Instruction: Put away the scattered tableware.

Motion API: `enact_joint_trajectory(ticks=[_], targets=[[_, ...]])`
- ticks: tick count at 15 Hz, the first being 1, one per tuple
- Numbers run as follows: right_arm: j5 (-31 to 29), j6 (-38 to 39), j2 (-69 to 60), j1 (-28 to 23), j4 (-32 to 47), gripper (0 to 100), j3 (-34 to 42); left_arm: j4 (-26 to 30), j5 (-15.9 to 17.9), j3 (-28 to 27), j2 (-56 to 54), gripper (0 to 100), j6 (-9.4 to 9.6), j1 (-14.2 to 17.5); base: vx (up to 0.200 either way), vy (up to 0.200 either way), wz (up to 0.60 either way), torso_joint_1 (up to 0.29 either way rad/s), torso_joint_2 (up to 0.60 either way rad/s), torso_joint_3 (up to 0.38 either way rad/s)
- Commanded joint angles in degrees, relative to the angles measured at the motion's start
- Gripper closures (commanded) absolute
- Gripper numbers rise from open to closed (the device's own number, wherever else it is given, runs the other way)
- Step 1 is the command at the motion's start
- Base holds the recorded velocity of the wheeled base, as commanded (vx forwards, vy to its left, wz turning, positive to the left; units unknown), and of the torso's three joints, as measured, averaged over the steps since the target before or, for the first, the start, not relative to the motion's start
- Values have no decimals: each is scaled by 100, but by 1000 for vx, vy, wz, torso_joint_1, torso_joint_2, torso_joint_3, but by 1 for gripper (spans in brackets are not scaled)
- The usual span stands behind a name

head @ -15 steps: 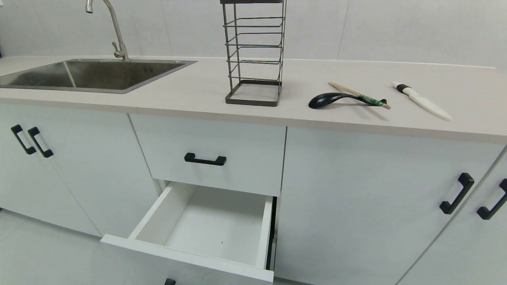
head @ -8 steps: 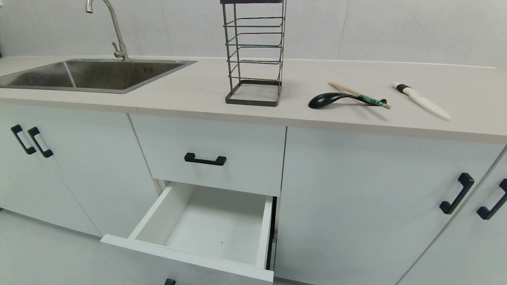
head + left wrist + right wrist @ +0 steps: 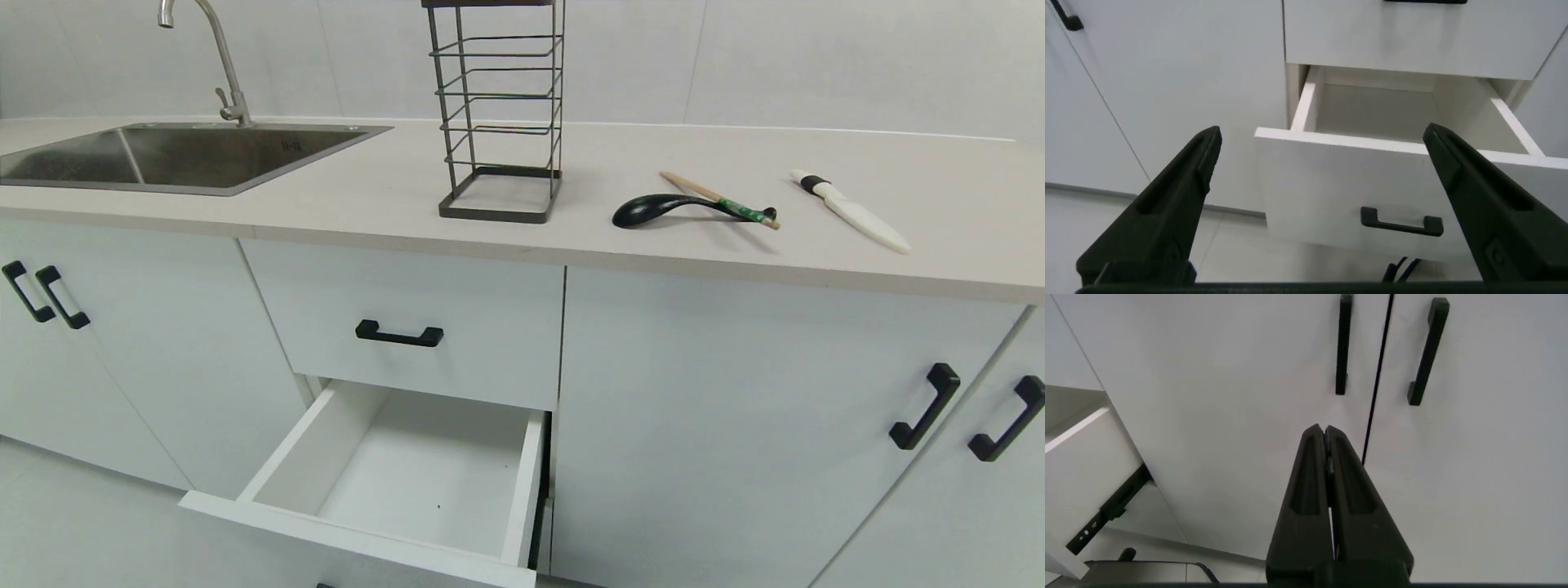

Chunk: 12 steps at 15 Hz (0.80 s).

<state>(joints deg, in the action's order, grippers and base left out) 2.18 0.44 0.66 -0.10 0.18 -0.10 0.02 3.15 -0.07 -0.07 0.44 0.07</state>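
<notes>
Left tool (image 3: 1323, 132) spread wide — right tool (image 3: 1325, 431) closed.

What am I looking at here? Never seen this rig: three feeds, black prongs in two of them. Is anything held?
It is a two-armed robot on wheels with three cameras. The wide picture comes from its head, looking down at a kitchen counter. On it lie a black spoon, chopsticks crossing its handle, and a white knife, to the right of a wire rack. A sink sits at the left. Below, the lower drawer stands open.

The other two pictures come from a camera on each wrist, so the black prongs are that arm's own claw. The left claw is open, facing the open drawer's front. The right claw is shut, facing cabinet doors. Neither holds anything.
</notes>
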Motion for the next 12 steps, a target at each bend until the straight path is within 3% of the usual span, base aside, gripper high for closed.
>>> enact_joint_trajectory(ticks=[1, 4, 8, 12], targets=[[2, 0, 13, 1, -1, 100, 1, -2, 2, -1, 7, 0, 0, 1, 0, 0, 0, 0, 0, 0], [2, 0, 4, 1, -1, 100, 1, -2, 2, -1, 7, 0, 0, 1, 0, 0, 0, 33, -58, -9], [2, 0, 4, 1, -1, 100, 1, -2, 2, -1, 7, 0, 0, 1, 0, 0, 0, 217, -80, -104], [2, 0, 4, 1, -1, 100, 1, -2, 2, -1, 7, 0, -9, 1, 0, 0, 0, 216, -562, -217]])
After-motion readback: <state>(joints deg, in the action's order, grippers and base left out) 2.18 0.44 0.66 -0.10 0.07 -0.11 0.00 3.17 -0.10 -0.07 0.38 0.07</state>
